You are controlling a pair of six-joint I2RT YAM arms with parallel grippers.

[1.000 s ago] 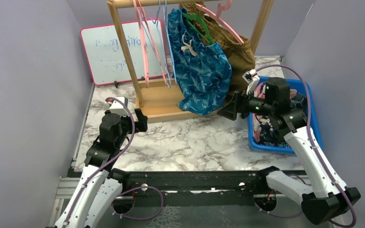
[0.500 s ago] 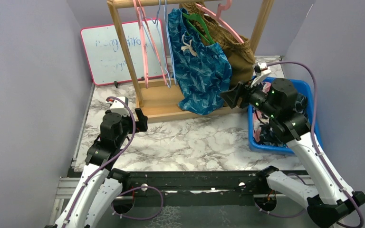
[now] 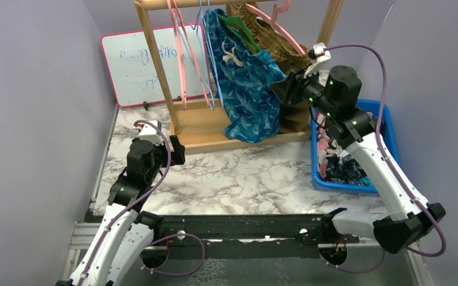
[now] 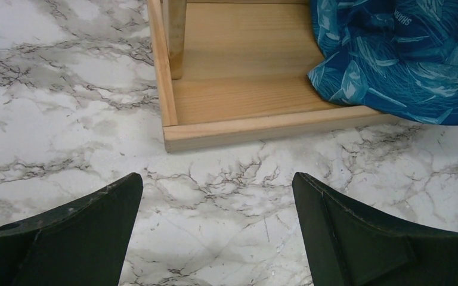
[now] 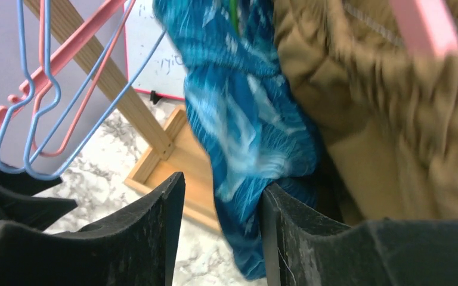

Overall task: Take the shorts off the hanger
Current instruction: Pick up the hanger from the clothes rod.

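Note:
Teal-blue patterned shorts (image 3: 247,89) hang from a green hanger (image 3: 238,27) on the wooden rack (image 3: 155,65). Behind them, tan-brown shorts (image 3: 280,50) hang on a pink hanger (image 3: 274,27). My right gripper (image 3: 278,89) is raised at the blue shorts' right edge. In the right wrist view its jaws (image 5: 220,190) stand apart, with a fold of the blue shorts (image 5: 244,107) between them against the right finger (image 5: 286,226); the tan shorts (image 5: 381,119) lie just behind. My left gripper (image 3: 178,149) hovers wide open over the marble near the rack's base (image 4: 244,83), holding nothing.
A blue bin (image 3: 334,186) with several garments sits at the right under the right arm. Bare pink and blue wire hangers (image 3: 194,59) hang on the rack's left part. A whiteboard (image 3: 134,62) leans on the back wall. Grey walls close both sides.
My right arm rose from beside the shorts' lower hem to the upper part of the rack and moved in on the blue shorts. Its jaws narrowed. The shorts swung slightly left. The left arm stayed still.

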